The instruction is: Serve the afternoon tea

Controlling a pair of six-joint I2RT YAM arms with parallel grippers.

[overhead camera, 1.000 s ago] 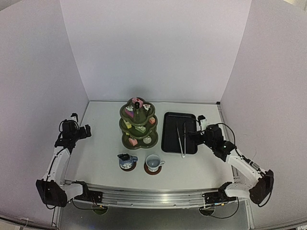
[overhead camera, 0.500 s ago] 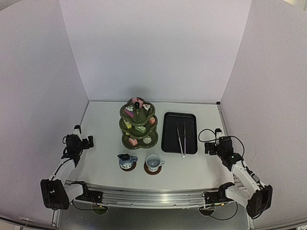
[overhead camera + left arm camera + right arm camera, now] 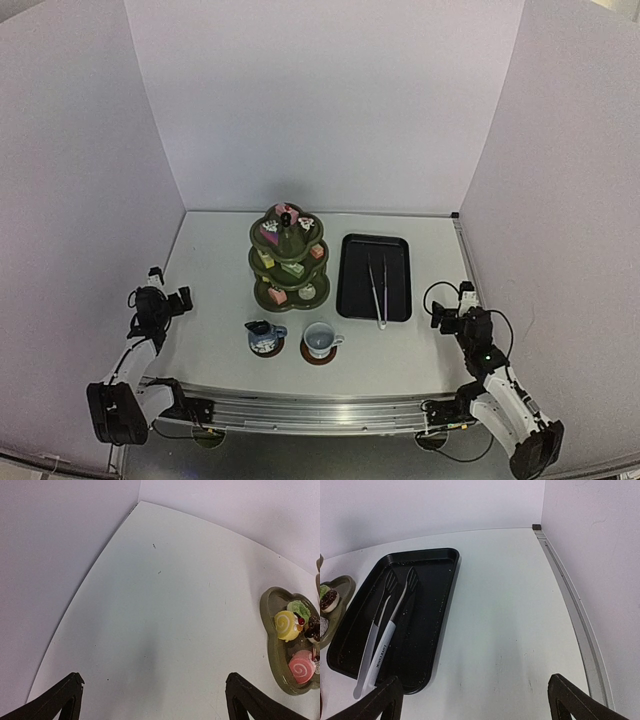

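The olive-green three-tier stand (image 3: 287, 258) stands mid-table with small cakes and donuts (image 3: 281, 212) on its tiers. Its bottom tier (image 3: 277, 645) shows in the left wrist view with a yellow roll cake (image 3: 286, 623) and a pink one (image 3: 301, 663). The blue jug (image 3: 265, 334) and the pale cup (image 3: 320, 340) each sit on a brown coaster (image 3: 318, 356) in front of the stand. My left gripper (image 3: 180, 297) is open and empty at the table's left edge. My right gripper (image 3: 441, 318) is open and empty at the right edge, right of the tray.
A black rectangular tray (image 3: 375, 277) lies right of the stand with thin metal tongs (image 3: 378, 290) in it; both also show in the right wrist view, tray (image 3: 425, 615) and tongs (image 3: 382, 630). Pale walls close in the left, back and right sides.
Both arms have drawn back toward the near table corners. The right gripper has moved away from the tray to the right edge; the left gripper has dropped lower on the left.
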